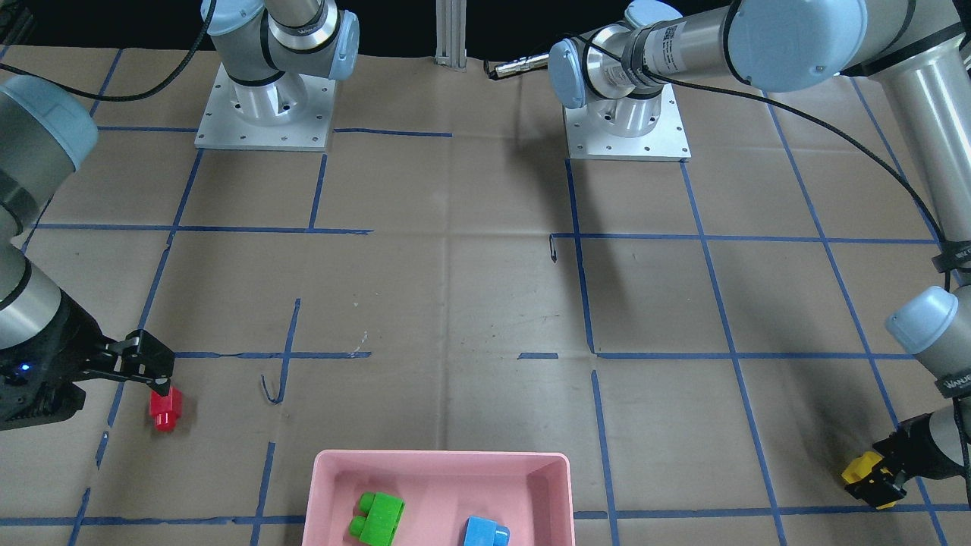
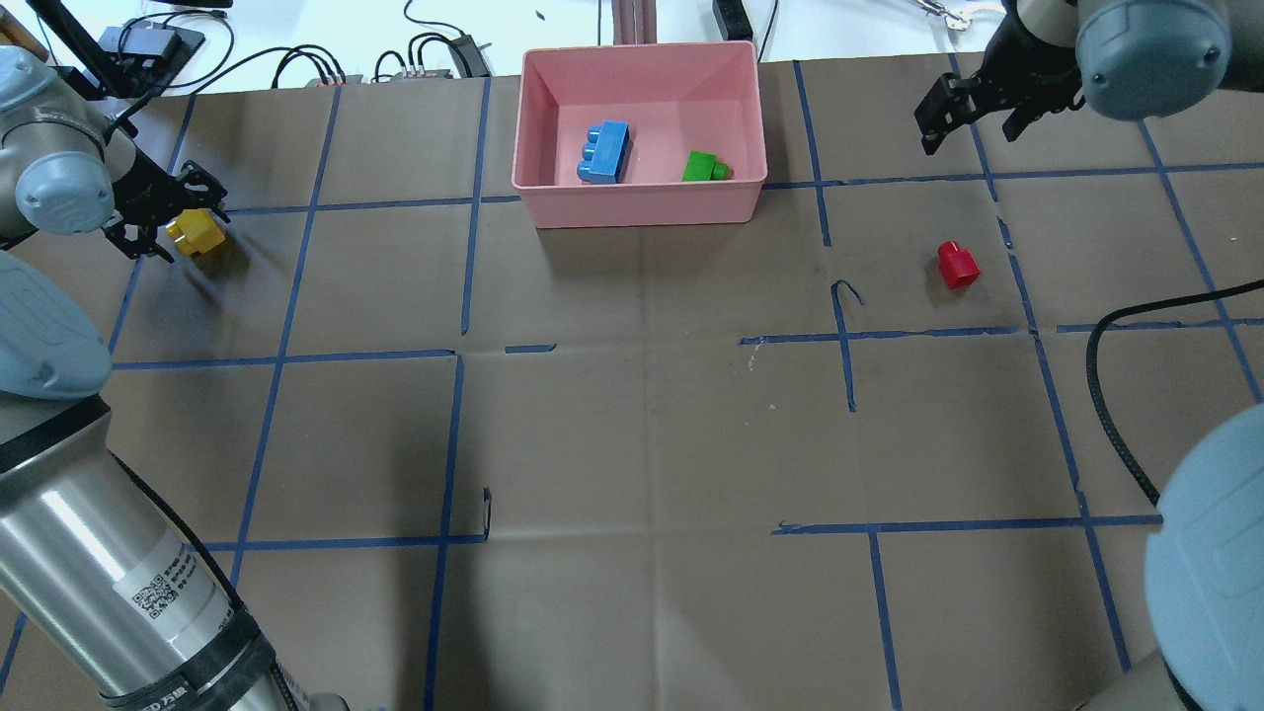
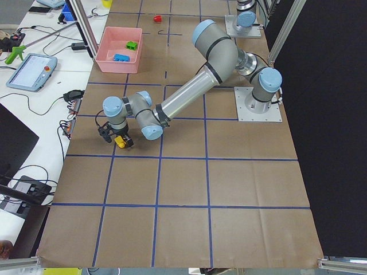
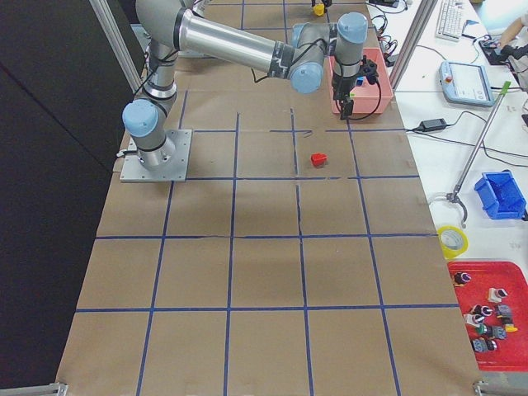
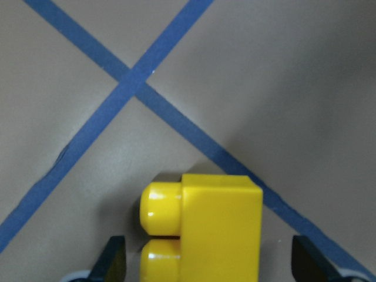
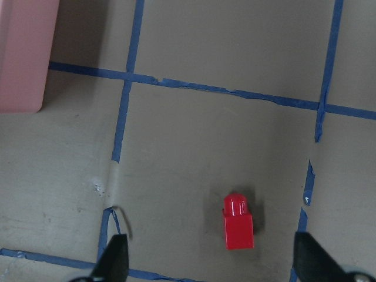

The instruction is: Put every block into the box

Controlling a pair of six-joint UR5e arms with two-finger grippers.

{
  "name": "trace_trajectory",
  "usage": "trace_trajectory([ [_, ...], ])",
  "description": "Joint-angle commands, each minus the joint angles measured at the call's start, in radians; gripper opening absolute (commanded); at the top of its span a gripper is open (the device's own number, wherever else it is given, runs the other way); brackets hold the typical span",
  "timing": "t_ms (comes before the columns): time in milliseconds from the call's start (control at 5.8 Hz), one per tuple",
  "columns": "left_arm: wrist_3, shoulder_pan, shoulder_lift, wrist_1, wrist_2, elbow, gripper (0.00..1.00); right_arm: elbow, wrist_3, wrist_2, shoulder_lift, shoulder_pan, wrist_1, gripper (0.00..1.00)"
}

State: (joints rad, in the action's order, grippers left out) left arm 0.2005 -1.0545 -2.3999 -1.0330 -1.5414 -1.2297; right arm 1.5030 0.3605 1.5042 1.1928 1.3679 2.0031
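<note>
The pink box (image 2: 642, 202) stands at the table's far edge, with the blue block (image 2: 604, 152) and the green block (image 2: 704, 166) lying inside it. A yellow block (image 2: 195, 233) rests on the paper at the far left. My left gripper (image 2: 173, 222) is low around it and open; the wrist view shows the yellow block (image 5: 211, 229) between the fingers (image 5: 111, 258), with gaps on both sides. Right of the box, the red block (image 2: 956, 265) lies alone. My right gripper (image 2: 973, 123) hangs open well above the table, with the red block (image 6: 238, 226) below it.
Brown paper with a blue tape grid covers the table. A black cable (image 2: 1116, 395) runs across the near right. Cables and devices (image 2: 415, 59) lie beyond the table's far edge. Both arm bases (image 1: 265, 106) stand at the robot's side.
</note>
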Motion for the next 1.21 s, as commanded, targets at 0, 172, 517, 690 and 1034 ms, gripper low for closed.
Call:
trace_trajectory([
  [0,-0.003,0.004,0.001,0.002,-0.003,0.007,0.99,0.145,0.056,-0.007,-0.004,-0.045,0.126,1.00],
  [172,-0.003,0.007,-0.001,0.004,0.001,0.007,0.96,0.207,0.069,-0.013,-0.012,-0.079,0.187,1.00],
  [517,-0.004,0.013,-0.001,0.004,0.007,0.006,0.83,0.278,0.069,-0.007,-0.048,-0.084,0.285,1.00],
  [690,-0.004,0.014,-0.001,0.004,0.010,-0.002,0.59,0.289,0.071,-0.009,-0.073,-0.095,0.316,1.00],
  [1034,-0.004,0.013,0.002,0.002,0.010,-0.001,0.30,0.289,0.098,-0.013,-0.125,-0.098,0.390,1.00],
])
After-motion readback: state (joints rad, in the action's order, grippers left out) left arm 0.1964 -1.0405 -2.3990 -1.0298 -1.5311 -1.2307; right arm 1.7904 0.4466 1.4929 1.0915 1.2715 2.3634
